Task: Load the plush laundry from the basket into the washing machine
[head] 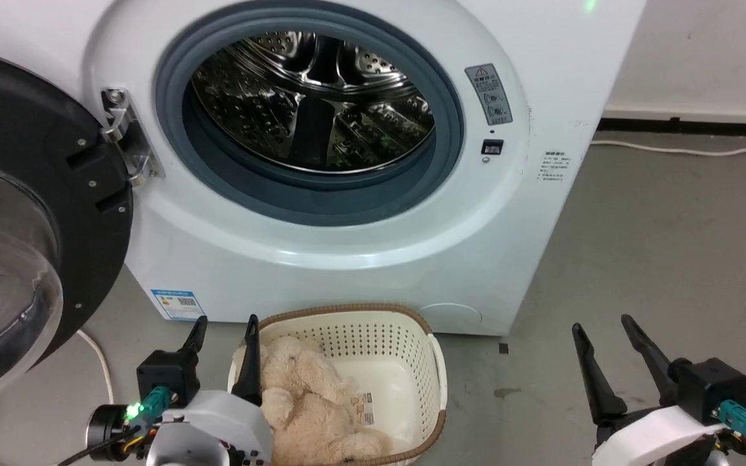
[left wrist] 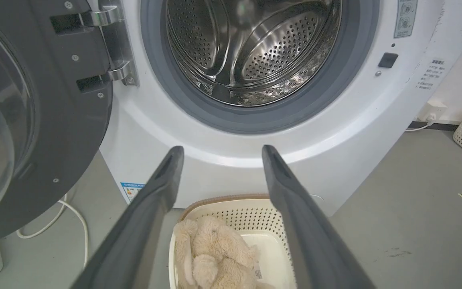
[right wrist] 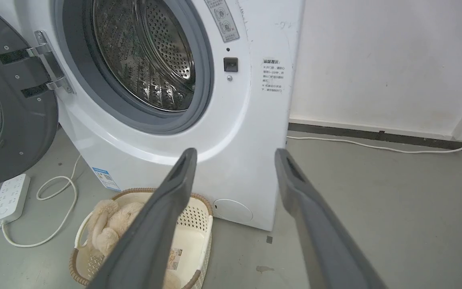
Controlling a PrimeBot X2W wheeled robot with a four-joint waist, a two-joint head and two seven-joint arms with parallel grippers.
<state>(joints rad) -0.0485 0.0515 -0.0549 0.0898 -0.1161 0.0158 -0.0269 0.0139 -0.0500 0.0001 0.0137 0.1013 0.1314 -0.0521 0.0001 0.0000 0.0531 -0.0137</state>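
Nearest us, the left gripper (head: 227, 320) hangs at the left edge of the basket (head: 373, 340). Its fingers stand wide apart with nothing between them. In the head view one finger crosses the basket's left rim, but we cannot tell whether it touches. The right gripper (head: 601, 323) is well apart to the right, over the bare floor (head: 658, 259), its fingers also spread and empty.

Just beyond the left gripper, the plush (head: 308, 395) lies in the basket, slumped into its left half against the wall. Its rounded limbs are bunched together. The right half of the basket's bottom is bare apart from a paper label. None of the task is done yet: the plush is not lifted.

We judge the plush to be light, soft and easily squashed. The fingers should sink into it rather than slip, and the shaggy fur should help the hold. It will not keep its shape, so a pinch on fur alone or on the end of a limb may let it sag, swing or pull free. We would take it across the thick middle of the body, or at the root of a limb, closing deep into the stuffing. The left gripper is the nearer one for that.

Behind the basket stands the washer (head: 347, 259), just beside its far rim. The door (head: 30, 194) is swung fully open to the left. Past the grey seal (head: 321, 200) the drum (head: 315, 97) is open and looks empty. The mouth sits well above the basket. A dangling limb could catch on the seal's lower lip on the way in.
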